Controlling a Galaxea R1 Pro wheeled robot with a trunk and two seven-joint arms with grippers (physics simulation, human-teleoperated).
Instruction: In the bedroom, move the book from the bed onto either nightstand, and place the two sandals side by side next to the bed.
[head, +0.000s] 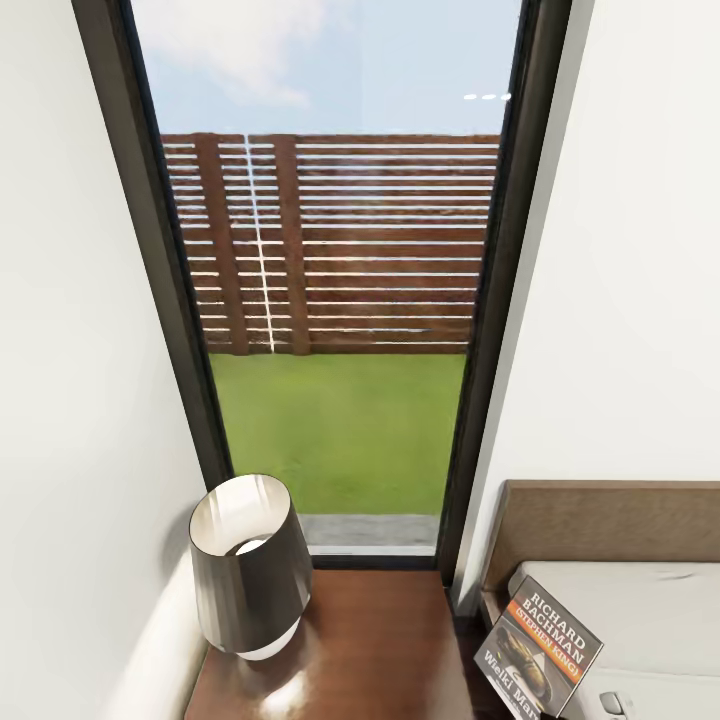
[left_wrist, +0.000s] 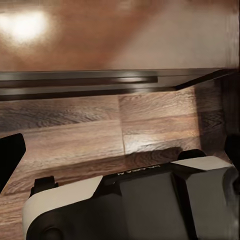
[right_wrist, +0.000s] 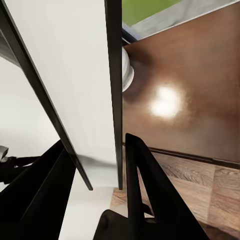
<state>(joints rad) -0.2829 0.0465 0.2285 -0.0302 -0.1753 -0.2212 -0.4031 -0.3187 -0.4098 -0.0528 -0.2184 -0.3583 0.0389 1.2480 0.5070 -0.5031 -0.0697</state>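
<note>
The dark cone-shaded table lamp (head: 250, 565) stands on the glossy dark-brown nightstand (head: 370, 650), left of the thick orange-banded Bachman book (head: 540, 655). The right gripper (right_wrist: 95, 167) pinches that book edge-on beside the nightstand; a careless swing could strike the lamp. The left gripper (left_wrist: 120, 150) is wide open.

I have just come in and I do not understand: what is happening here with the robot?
The right gripper holds the book upright in the air, between the bed and the nightstand. A lamp stands on the nightstand's left part; the glossy top beside it is bare, and the book is not yet on it.
</note>
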